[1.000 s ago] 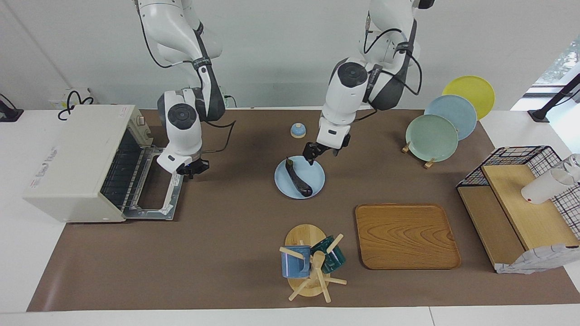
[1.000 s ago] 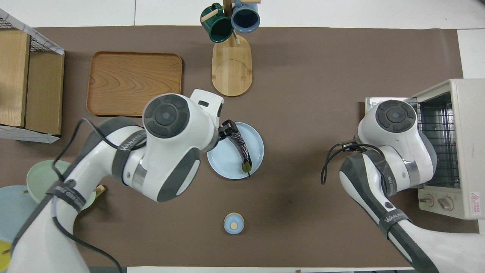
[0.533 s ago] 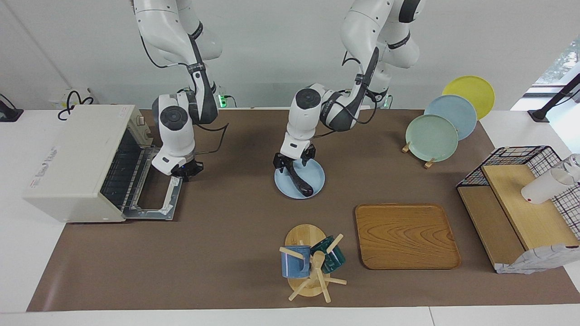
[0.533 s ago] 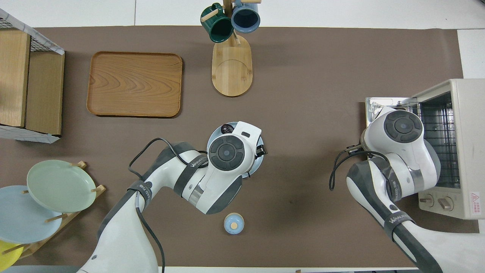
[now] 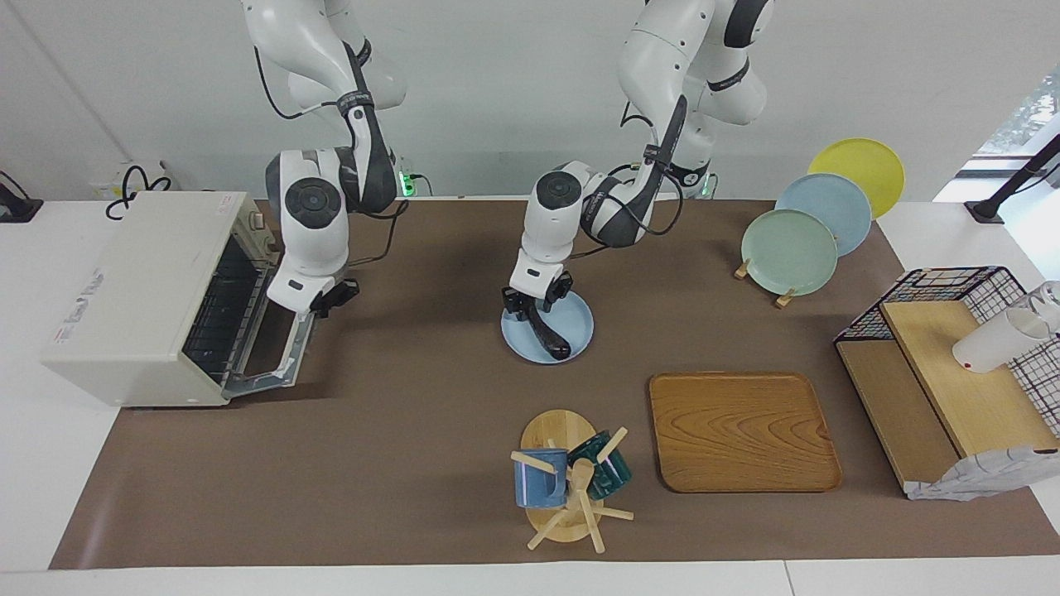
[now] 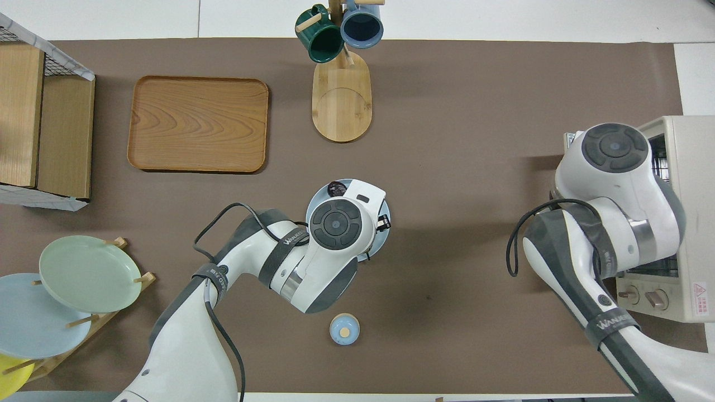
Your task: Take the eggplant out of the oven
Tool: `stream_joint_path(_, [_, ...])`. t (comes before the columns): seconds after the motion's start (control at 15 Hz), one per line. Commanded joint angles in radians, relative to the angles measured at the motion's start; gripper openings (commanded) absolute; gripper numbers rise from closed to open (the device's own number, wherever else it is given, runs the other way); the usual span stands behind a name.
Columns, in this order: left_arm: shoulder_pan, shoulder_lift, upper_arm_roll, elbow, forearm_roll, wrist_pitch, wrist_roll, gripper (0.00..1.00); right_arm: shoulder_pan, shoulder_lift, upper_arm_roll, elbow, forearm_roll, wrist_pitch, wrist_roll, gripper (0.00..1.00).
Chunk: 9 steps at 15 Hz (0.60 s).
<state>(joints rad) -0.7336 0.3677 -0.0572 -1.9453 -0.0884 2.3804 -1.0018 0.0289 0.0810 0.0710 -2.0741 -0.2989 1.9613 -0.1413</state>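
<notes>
The dark eggplant (image 5: pixel 550 335) lies on a light-blue plate (image 5: pixel 580 319) at the middle of the table, outside the oven. In the overhead view only its blunt end (image 6: pixel 335 188) shows past the left wrist. My left gripper (image 5: pixel 528 305) is low over the plate at the eggplant's stem end. The cream-white oven (image 5: pixel 132 281) stands at the right arm's end of the table (image 6: pixel 690 167). Its glass door (image 5: pixel 277 352) hangs half raised, and my right gripper (image 5: pixel 328 297) is at the door's upper edge by the handle.
A mug stand (image 5: pixel 567 484) with a blue and a green mug and a wooden tray (image 5: pixel 741 430) lie farther from the robots than the plate. A plate rack (image 5: pixel 795 248) and a wire basket (image 5: pixel 952 364) are at the left arm's end. A small blue lid (image 6: pixel 344 328) lies nearer the robots.
The right gripper rose toward the oven and the door swung from flat to half raised. The left gripper moved over the plate to the eggplant's stem end and lowered.
</notes>
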Motion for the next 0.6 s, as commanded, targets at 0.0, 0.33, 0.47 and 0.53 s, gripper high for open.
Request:
stream_joint_path(0.0, [-0.004,-0.004,0.02,0.026,0.019,-0.048,0.041,0.0,-0.104,-0.018,-0.02,0.043,-0.006,0.002,-0.151,0.0])
stream_joint_path(0.33, [0.129,-0.093,0.022,0.103,0.019,-0.229,0.211,0.0,-0.176,-0.035,-0.022,0.106,-0.005,-0.105,-0.264,0.0])
stream_joint_path(0.47, [0.207,-0.096,0.022,0.165,0.019,-0.308,0.31,0.0,-0.179,-0.033,-0.022,0.185,0.013,-0.201,-0.271,0.0])
stream_joint_path(0.53, [0.241,-0.089,0.022,0.196,0.018,-0.329,0.359,0.0,-0.176,-0.035,-0.022,0.227,0.052,-0.246,-0.276,0.0])
